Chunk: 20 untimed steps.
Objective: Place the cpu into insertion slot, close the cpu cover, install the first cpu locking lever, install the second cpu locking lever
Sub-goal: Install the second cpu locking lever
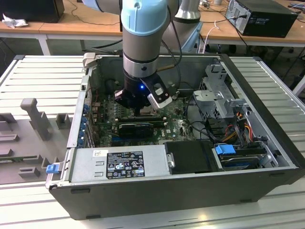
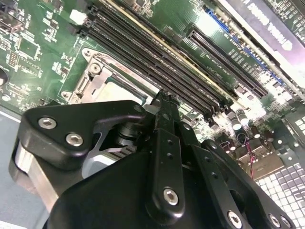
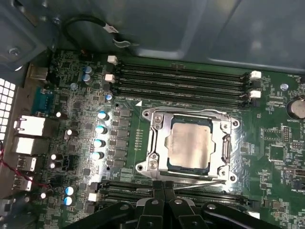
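Inside open computer case [image 1: 267, 143], my gripper [image 3: 163, 187] hangs low over motherboard [image 3: 286, 157], fingers pressed together, holding nothing, tips just beside the insertion slot [image 3: 228, 151]. The cpu [image 3: 190, 144] sits flat in slot, the cpu cover [image 3: 157, 143] down around it, chip showing through window. Thin locking lever [image 3: 200, 182] lies along near edge by my fingertips. I judge chip light, rigid, fragile: leave untouched. Cover: thin stiff metal. Lever: springy wire, slippery; push at free end.
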### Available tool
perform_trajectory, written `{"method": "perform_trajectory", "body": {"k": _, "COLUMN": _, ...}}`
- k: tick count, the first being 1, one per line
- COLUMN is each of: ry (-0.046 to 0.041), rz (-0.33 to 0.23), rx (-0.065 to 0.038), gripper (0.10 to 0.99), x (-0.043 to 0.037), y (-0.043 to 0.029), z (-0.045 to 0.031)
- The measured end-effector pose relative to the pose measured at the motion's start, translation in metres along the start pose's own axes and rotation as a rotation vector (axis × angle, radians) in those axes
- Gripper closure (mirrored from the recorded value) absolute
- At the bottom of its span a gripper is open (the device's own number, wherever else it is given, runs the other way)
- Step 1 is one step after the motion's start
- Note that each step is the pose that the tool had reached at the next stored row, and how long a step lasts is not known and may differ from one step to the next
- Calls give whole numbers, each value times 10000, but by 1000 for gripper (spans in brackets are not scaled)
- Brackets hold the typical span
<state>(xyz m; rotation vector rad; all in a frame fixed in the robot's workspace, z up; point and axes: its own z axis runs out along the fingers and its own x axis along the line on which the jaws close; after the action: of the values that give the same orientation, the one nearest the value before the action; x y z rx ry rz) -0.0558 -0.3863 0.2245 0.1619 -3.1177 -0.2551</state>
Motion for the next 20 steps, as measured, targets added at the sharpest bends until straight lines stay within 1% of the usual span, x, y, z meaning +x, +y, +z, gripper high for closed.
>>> {"method": "perform_trajectory", "body": {"k": 2, "ry": 1, "rz": -11, "rx": -26, "gripper": 980, "x": 3, "y": -4, "z": 22}}
{"method": "perform_trajectory", "body": {"k": 5, "ry": 3, "rz": -70, "rx": -131, "gripper": 980, "x": 19, "y": -12, "z": 79}}
{"method": "perform_trajectory", "body": {"k": 12, "ry": -10, "rz": -108, "rx": -298, "gripper": 980, "x": 98, "y": -15, "z": 95}}
{"method": "perform_trajectory", "body": {"k": 15, "ry": -20, "rz": -119, "rx": -413, "gripper": 980, "x": 130, "y": -24, "z": 102}}
{"method": "perform_trajectory", "body": {"k": 16, "ry": -28, "rz": -129, "rx": -498, "gripper": 980, "x": 145, "y": -36, "z": 105}}
{"method": "perform_trajectory", "body": {"k": 17, "ry": -32, "rz": -129, "rx": -535, "gripper": 980, "x": 149, "y": -49, "z": 108}}
{"method": "perform_trajectory", "body": {"k": 18, "ry": -41, "rz": -128, "rx": -619, "gripper": 980, "x": 161, "y": -66, "z": 111}}
{"method": "perform_trajectory", "body": {"k": 20, "ry": -52, "rz": -132, "rx": -717, "gripper": 980, "x": 163, "y": -82, "z": 118}}
